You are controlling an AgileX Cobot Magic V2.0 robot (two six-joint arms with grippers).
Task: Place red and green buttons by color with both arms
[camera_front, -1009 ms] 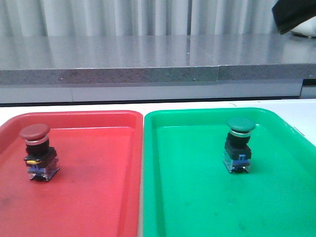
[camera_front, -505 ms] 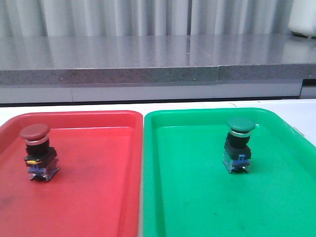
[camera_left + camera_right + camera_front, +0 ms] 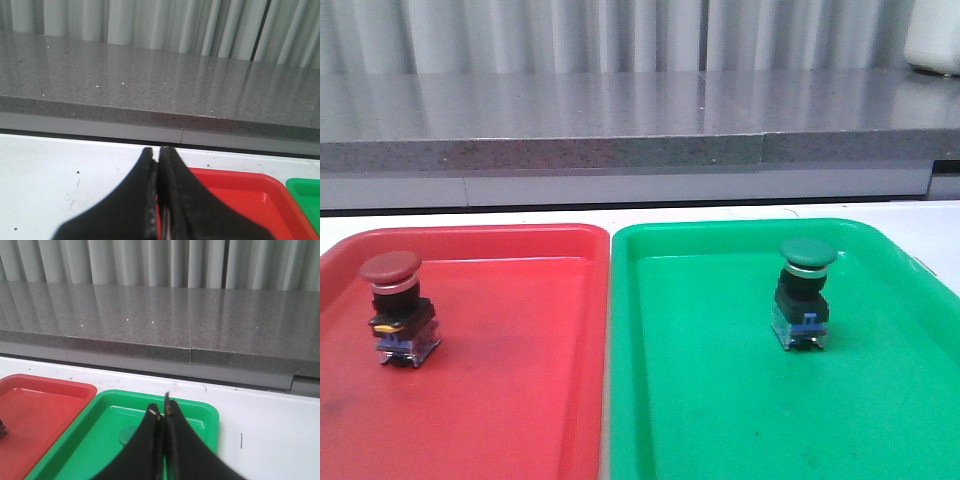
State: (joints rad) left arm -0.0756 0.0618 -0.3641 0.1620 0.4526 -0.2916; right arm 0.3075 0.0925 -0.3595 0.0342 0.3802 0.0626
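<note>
The red button (image 3: 395,305) stands upright on the red tray (image 3: 520,350), at its left side. The green button (image 3: 805,295) stands upright on the green tray (image 3: 720,400), right of its middle. Neither gripper shows in the front view. In the left wrist view my left gripper (image 3: 159,150) is shut and empty, raised over the near edge of the red tray (image 3: 235,185). In the right wrist view my right gripper (image 3: 161,410) is shut and empty above the green tray (image 3: 100,440). The green button's cap (image 3: 129,435) peeks out beside its fingers.
The two trays lie side by side on the white table (image 3: 940,225). A grey stone ledge (image 3: 620,130) runs along the back, with a curtain behind it. A white object (image 3: 932,40) stands on the ledge at the far right.
A black arm part that was at the top right of the front view a second ago has left the view. The buttons and trays have not moved.
</note>
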